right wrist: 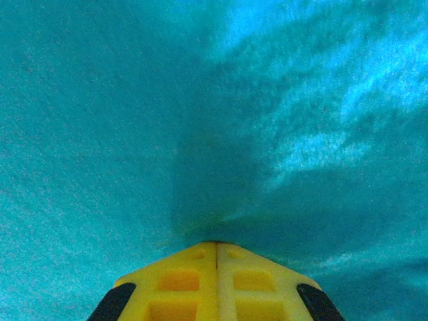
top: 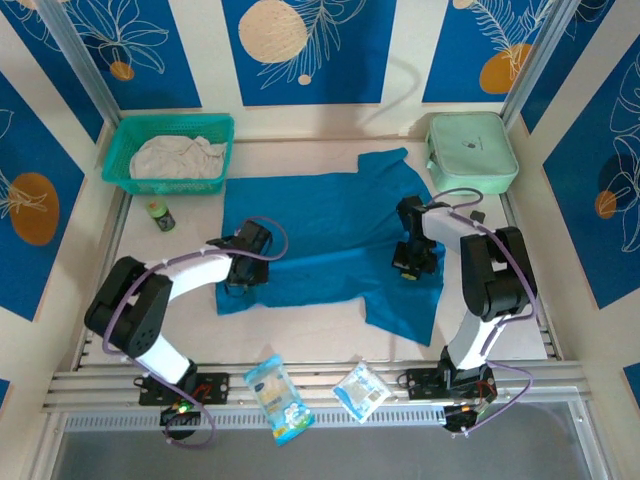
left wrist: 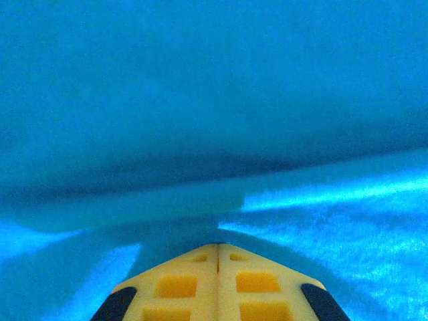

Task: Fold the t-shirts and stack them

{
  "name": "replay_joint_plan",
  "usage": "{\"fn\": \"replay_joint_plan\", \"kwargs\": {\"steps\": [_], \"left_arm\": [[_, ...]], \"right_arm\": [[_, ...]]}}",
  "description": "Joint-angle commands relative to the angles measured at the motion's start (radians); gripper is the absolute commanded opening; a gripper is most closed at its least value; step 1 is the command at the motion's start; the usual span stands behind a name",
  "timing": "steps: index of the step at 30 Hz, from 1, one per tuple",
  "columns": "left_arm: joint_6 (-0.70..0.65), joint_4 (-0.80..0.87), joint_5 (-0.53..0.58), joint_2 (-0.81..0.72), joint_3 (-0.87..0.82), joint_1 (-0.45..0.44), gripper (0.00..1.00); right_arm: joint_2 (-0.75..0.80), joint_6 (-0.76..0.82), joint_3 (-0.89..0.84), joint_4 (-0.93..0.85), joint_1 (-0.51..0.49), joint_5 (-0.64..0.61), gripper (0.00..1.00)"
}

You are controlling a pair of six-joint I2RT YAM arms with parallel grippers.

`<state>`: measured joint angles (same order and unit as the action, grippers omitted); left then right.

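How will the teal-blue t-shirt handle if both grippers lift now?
Probably floppy: the teal-blue t-shirt lies flat with wrinkles and creases up at the left gripper. It would likely sag between the pinches, as the right gripper sits far across. The thin cloth may slip out.

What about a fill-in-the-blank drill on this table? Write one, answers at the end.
The off-white t-shirt lies crumpled in the teal mesh ____.
The teal-blue t-shirt lies spread out on the ____.
The left gripper and the right gripper are both ____ on the teal-blue t-shirt.
The mint-green case sits in the far ____ corner.
Missing words: basket, table, shut, right.
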<state>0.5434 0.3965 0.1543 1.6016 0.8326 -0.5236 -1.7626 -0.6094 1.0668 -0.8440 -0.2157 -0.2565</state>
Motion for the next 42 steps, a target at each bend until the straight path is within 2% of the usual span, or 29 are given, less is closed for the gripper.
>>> {"fn": "replay_joint_plan", "kwargs": {"steps": [1, 9, 16, 21, 25, 27, 31, 37, 42], "left_arm": [[-0.02, 0.008, 0.09, 0.08, 0.023, 0.02, 0.06], [-0.099, 0.028, 0.153, 0.142, 0.119, 0.088, 0.04], [-0.179, 0.084, 0.156, 0.106, 0.193, 0.096, 0.04], [-0.221, 0.166, 0.145, -0.047, 0.258, 0.08, 0.17], [-0.258, 0.172, 0.188, -0.063, 0.346, 0.087, 0.2], [-0.263, 0.155, 0.193, -0.011, 0.397, 0.101, 0.19], [-0.257, 0.098, 0.112, 0.169, 0.525, 0.138, 0.14], [-0.273, 0.109, 0.076, 0.439, 0.767, 0.159, 0.11], [-0.244, 0.191, 0.079, 0.605, 0.887, 0.162, 0.08]], "right_arm": [[-0.069, -0.005, 0.042, 0.029, 0.008, -0.03, 0.0], [-0.182, 0.026, 0.197, 0.008, 0.03, -0.07, 0.0], [-0.174, 0.071, 0.245, 0.003, 0.03, -0.054, 0.0], [-0.054, 0.129, 0.287, -0.033, 0.018, -0.024, 0.0], [-0.088, 0.193, 0.407, -0.041, 0.051, -0.017, 0.0], [-0.156, 0.221, 0.494, -0.025, 0.069, 0.002, 0.0], [-0.346, 0.254, 0.702, -0.017, 0.091, 0.038, 0.0], [-0.593, 0.289, 1.014, -0.073, 0.119, 0.075, 0.0], [-0.691, 0.277, 1.117, -0.146, 0.128, 0.08, 0.0]]}}
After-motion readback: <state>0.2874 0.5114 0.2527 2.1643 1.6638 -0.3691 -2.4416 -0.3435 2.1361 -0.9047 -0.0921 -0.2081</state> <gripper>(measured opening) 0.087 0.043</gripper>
